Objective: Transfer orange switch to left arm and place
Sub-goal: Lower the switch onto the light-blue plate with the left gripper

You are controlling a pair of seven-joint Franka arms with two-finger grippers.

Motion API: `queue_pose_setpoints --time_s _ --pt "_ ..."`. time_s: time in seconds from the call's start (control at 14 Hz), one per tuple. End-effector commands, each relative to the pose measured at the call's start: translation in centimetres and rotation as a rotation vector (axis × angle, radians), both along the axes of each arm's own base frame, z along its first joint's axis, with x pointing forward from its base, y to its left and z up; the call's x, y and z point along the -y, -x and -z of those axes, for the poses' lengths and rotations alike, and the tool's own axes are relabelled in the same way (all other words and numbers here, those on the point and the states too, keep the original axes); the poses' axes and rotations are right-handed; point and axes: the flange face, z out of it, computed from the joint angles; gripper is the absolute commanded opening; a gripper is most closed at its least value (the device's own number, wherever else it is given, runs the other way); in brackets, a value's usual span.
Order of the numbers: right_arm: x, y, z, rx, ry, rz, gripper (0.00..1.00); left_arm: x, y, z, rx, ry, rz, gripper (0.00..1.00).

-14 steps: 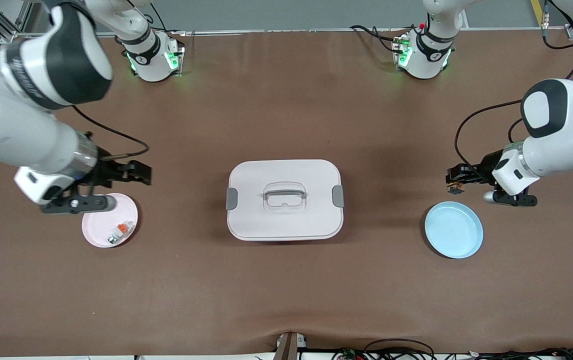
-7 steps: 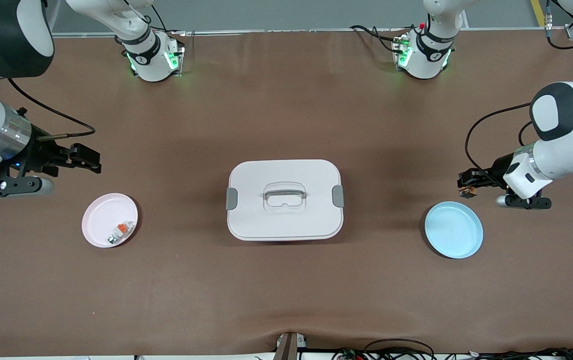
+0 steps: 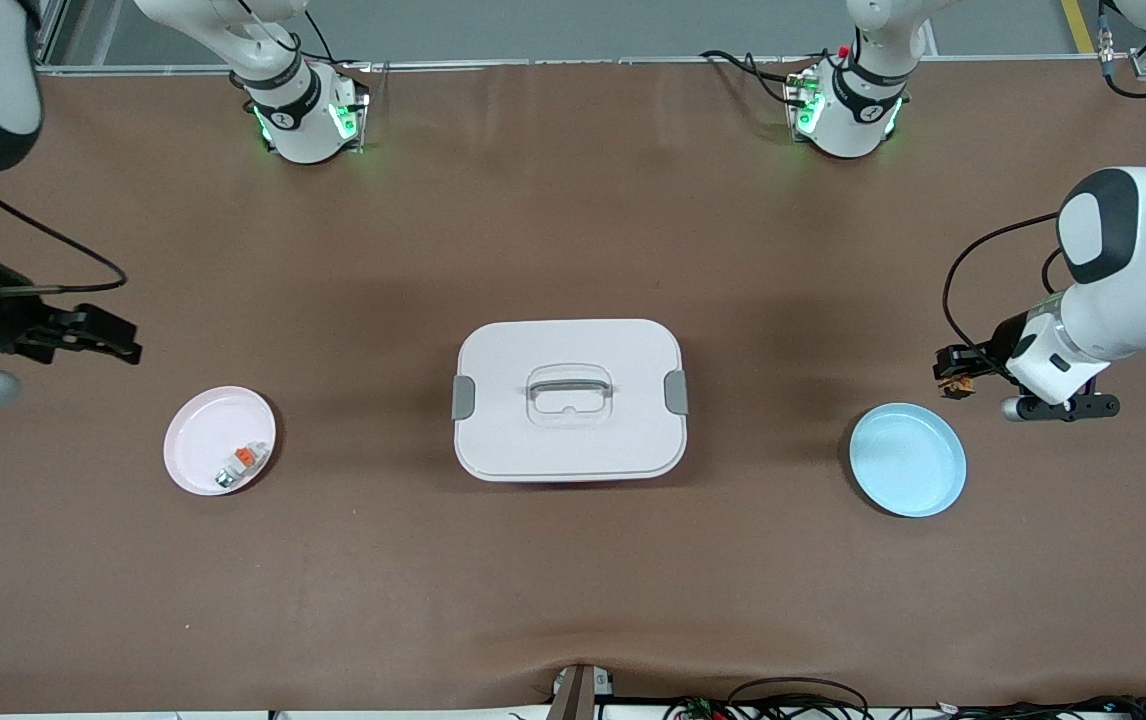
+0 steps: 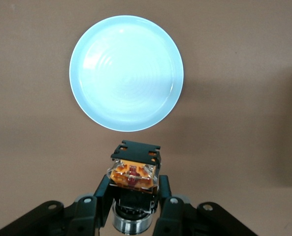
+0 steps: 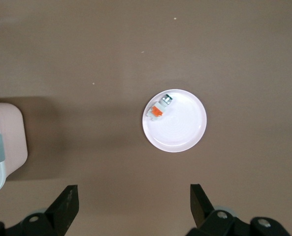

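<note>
Brown table (image 3: 573,560), unlabelled; left gripper (image 3: 955,376) clamped on orange switch (image 4: 133,173), right gripper (image 3: 98,336) apart.

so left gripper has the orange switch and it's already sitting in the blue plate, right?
Not in the plate. The left wrist view shows the left gripper shut on the orange switch, held in the air beside the empty blue plate.
</note>
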Motion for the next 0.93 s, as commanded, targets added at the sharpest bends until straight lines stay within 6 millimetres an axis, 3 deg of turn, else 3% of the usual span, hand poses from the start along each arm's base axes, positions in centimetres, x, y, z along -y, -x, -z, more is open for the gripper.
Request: queue_pose_setpoints --time_s 0.0,0.29,0.43,0.64,0.86 --pt "2.2 1.4 -1.2 0.002 0.013 0.012 1.00 0.5 -0.4 -0.4 0.005 -0.049 -0.075 0.00" --pt "3.3 2.0 -1.7 -0.038 0.033 0.044 1.00 1.1 -0.6 0.1 0.006 -0.112 -0.095 0.00" --pt "5.2 2.1 -1.8 -0.034 0.020 0.075 1.00 1.1 -0.9 0.5 0.016 -0.111 -0.127 0.00" --pt "5.2 2.1 -3.0 -0.010 0.037 0.069 1.00 2.0 -1.3 1.8 0.017 -0.119 -0.150 0.00" --pt "6.5 2.4 -3.2 -0.020 0.019 0.097 1.00 2.4 -1.3 1.9 0.020 -0.142 -0.205 0.00"
